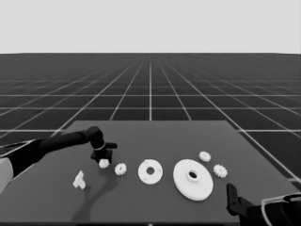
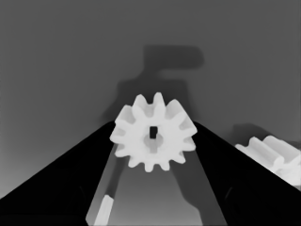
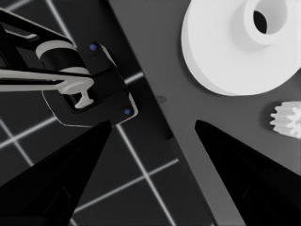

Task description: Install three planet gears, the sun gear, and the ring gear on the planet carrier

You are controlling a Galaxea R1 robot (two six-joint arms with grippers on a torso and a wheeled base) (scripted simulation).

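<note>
left tool [image 2: 153, 141] – fingers around a gear [image 1: 104, 163] on the surface's left, grip unclear | right tool [image 3: 153, 136] – apart, parked at the near right corner | risk – gear tips or slips if pinched on its teeth

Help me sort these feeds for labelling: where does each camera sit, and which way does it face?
Head view: high, looking down across the table; left arm reaches to a gear, right arm parked at lower right.
Left wrist view: on the left arm, looking past its end effector at that gear.
Right wrist view: on the right arm, facing a table corner.
Shared: the larger round part.
</note>
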